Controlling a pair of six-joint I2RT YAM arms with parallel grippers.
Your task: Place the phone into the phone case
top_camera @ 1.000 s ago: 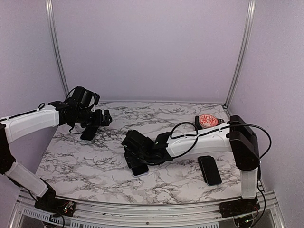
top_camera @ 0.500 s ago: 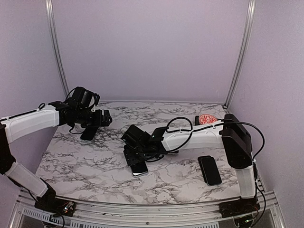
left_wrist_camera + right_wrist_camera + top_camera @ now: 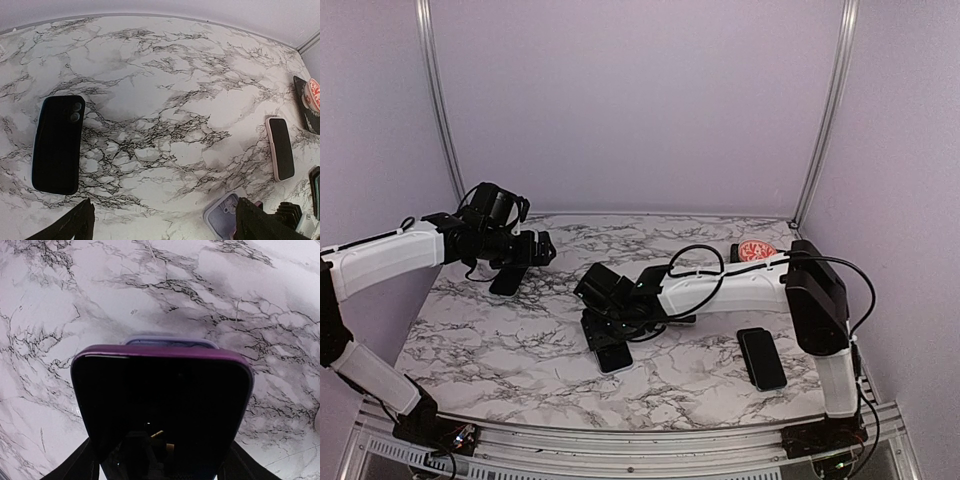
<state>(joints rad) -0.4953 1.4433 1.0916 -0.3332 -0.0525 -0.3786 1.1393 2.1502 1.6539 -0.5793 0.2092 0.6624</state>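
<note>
Phone point(image 3: 614, 354) first: from the top camera it sits in my right gripper point(image 3: 605, 335), held low over the marble table point(image 3: 500, 345) near its centre, dark face up, its free end pointing to 6 o'clock. My fingers are clamped on its sides. My left gripper point(image 3: 538, 248) hangs at about 10 o'clock of the table, jaws spread wide and grasping nothing, just above a black phone point(image 3: 505, 280) that lies flat. A dark-rimmed phone point(image 3: 762, 358) lies at 4 o'clock, well apart from my right gripper. A red-and-white disc point(image 3: 757, 252) sits at 2 o'clock near the back wall.

From my left wrist, the black phone point(image 3: 57, 145) lies back up at 9 o'clock, two camera lenses at its far end, clear of my fingertips point(image 3: 75, 227). A pale-rimmed phone point(image 3: 280, 155) lies at 3 o'clock, with the red-and-white disc point(image 3: 312, 95) beyond it at the frame's edge. At 5 o'clock, a pale rim around a lavender inside looks like the phone case point(image 3: 223, 220), though the frame cuts it off.

From my right wrist, the phone point(image 3: 162, 405) fills the middle, purple rim around dark glass, gripped between my two fingers point(image 3: 82, 465) at 6 o'clock. Just past its 12 o'clock edge the pale rounded end of the phone case point(image 3: 170, 341) peeks out below it, against the marble.
</note>
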